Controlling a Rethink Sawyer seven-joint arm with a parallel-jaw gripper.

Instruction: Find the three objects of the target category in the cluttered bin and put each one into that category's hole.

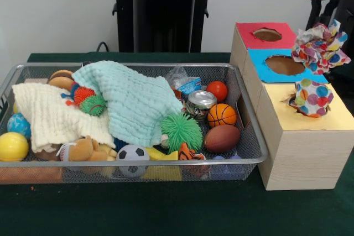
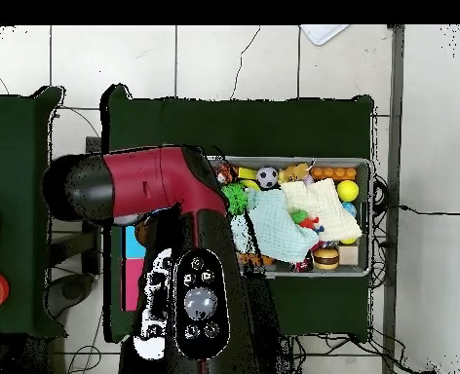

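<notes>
The silver wire-mesh bin (image 1: 251, 153) holds toys and cloths; it also shows in the overhead view (image 2: 367, 209). One spotted fabric piece (image 1: 312, 98) sits bunched in the hole (image 1: 291, 101) of the yellow-topped box (image 1: 332, 117), sticking up out of it. A second, ruffled spotted piece (image 1: 319, 48) hangs in the air beside the blue-topped box, under the red arm. My gripper (image 1: 327, 25) is shut on its top, with the fingertips buried in the fabric. No other spotted piece shows in the bin. In the overhead view the arm (image 2: 166, 190) covers the gripper and the yellow-topped box.
The bin holds a mint cloth (image 1: 135, 100), a cream cloth (image 1: 52, 114), a green spiky ball (image 1: 181, 131), a can (image 1: 200, 102), a basketball (image 1: 222, 115) and a football (image 1: 222, 138). The red-topped box (image 1: 251, 40) and the blue-topped box (image 1: 260, 70) stand behind the yellow one.
</notes>
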